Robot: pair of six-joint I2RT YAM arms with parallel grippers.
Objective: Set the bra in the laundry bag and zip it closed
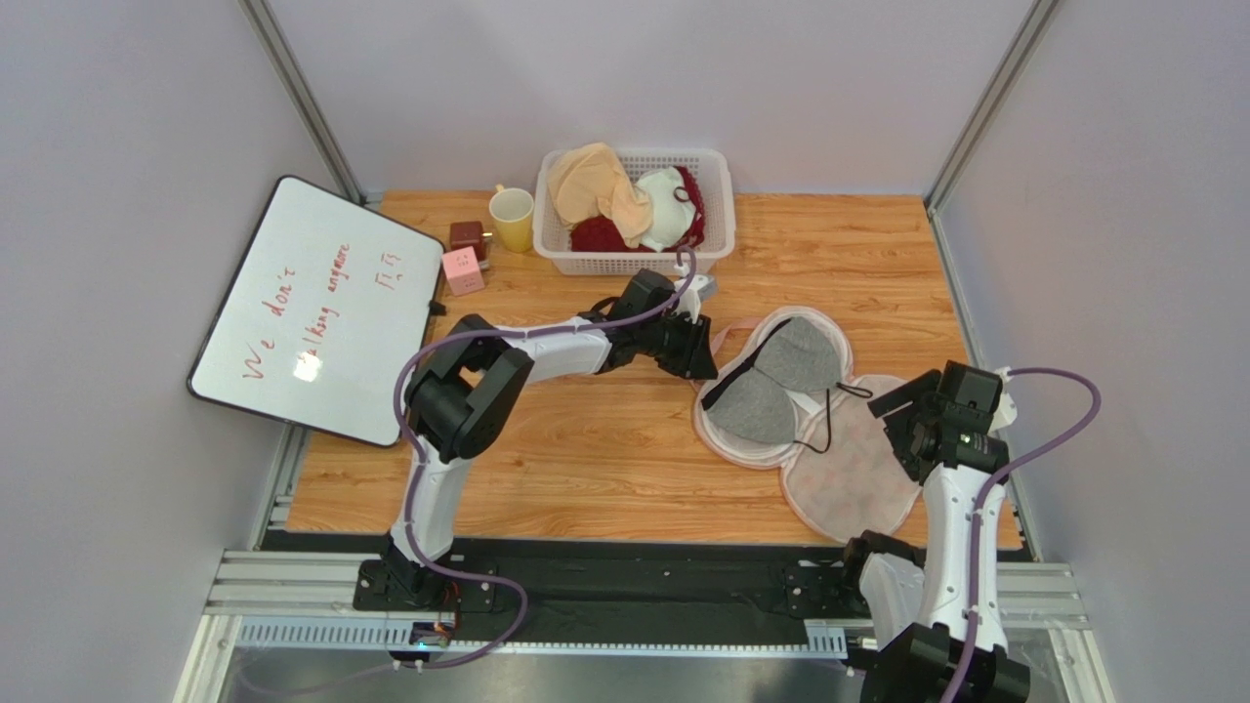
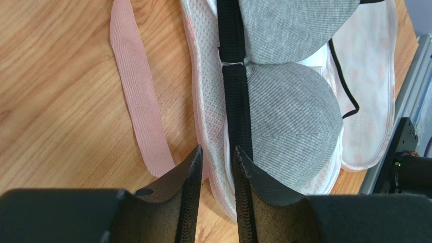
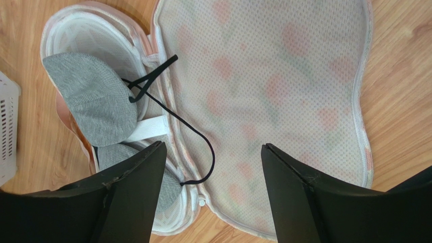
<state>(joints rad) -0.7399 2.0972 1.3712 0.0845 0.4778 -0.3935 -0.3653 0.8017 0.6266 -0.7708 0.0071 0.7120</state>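
The laundry bag (image 1: 859, 472) lies opened flat like a clamshell on the wooden table, mesh lining up. The grey bra (image 1: 778, 384) sits in its far-left half, cups up, black band along the left side. A thin black strap (image 3: 204, 144) trails over the hinge onto the empty flap (image 3: 284, 91). My left gripper (image 1: 702, 349) hovers at the bag's left rim (image 2: 208, 101), its jaws a narrow gap apart (image 2: 218, 152), next to the bra (image 2: 294, 116). My right gripper (image 1: 898, 425) is wide open (image 3: 213, 147) above the hinge and flap, with the bra (image 3: 94, 101) to its left.
A pink ribbon loop (image 2: 139, 101) lies on the wood left of the bag. A white slatted basket (image 1: 634, 264) with other bras stands at the back, and its corner shows in the right wrist view (image 3: 7, 131). A yellow cup (image 1: 512, 220), two small cubes (image 1: 462, 270) and a whiteboard (image 1: 316, 308) are at the left.
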